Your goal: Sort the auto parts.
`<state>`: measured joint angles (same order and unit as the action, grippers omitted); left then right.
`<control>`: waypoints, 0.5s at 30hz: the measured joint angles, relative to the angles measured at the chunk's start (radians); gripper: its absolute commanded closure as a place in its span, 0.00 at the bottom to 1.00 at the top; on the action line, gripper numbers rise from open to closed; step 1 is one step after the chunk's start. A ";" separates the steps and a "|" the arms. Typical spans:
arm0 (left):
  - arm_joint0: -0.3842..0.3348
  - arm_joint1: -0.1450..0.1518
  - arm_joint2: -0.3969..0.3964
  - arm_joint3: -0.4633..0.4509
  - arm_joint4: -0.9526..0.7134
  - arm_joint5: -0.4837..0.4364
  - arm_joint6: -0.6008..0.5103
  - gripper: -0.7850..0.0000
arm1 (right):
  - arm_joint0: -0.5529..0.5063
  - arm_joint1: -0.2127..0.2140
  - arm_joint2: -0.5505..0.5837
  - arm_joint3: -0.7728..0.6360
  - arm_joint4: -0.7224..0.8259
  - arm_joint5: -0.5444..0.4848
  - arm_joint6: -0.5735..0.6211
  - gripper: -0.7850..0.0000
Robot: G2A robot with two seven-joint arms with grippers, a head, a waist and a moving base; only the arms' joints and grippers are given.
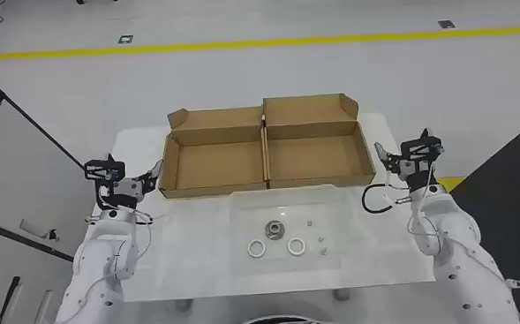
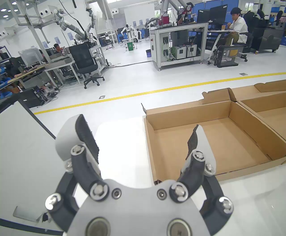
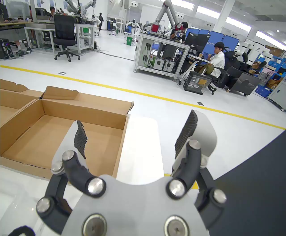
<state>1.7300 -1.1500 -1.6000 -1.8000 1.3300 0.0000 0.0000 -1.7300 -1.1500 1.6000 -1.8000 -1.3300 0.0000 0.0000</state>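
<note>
Top view. 2 open cardboard boxes stand side by side, touching, on the far half of the table (image 1: 194,254): left box (image 1: 214,165), right box (image 1: 317,156). I can make out nothing in either.
- The parts lie near-centre, in front of the seam between the boxes: metal hub (image 1: 271,227), 2 white rings side by side nearer than it, and 3 small bits (image 1: 321,240) to the right, too small to identify.
- The left gripper (image 1: 152,172) hangs off the left box's left wall. The right gripper (image 1: 384,155) hangs off the right box's right wall. Both are well apart from the parts.

Left wrist view. The left gripper (image 2: 138,125) has its jaws spread wide with nothing between them. The left box is beyond it and shows a bare floor.

Right wrist view. The right gripper (image 3: 136,118) is likewise spread wide and holds nothing. The right box is to its left.

Handling (judgement).
- Hub: probably dense, rigid and smooth. Pinch it across the raised centre or the flange, squarely, or it may slip.
- Rings: light, thin and lying flat. Take one across its band, with 1 finger inside the hole.
- Bits: light and likely to roll. They need a centred, low pinch.
</note>
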 measured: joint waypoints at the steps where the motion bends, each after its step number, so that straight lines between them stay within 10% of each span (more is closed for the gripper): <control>1: 0.000 0.000 0.000 0.000 0.000 0.000 0.000 0.00 | 0.000 0.000 0.000 0.000 0.000 0.000 0.000 0.00; 15: 0.000 0.000 0.000 0.000 0.000 0.000 0.000 0.00 | -0.005 0.008 0.062 -0.092 -0.029 -0.067 0.019 0.00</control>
<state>1.7300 -1.1500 -1.6000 -1.8000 1.3300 0.0000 0.0000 -1.7352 -1.1424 1.6621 -1.8920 -1.3591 -0.0673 0.0185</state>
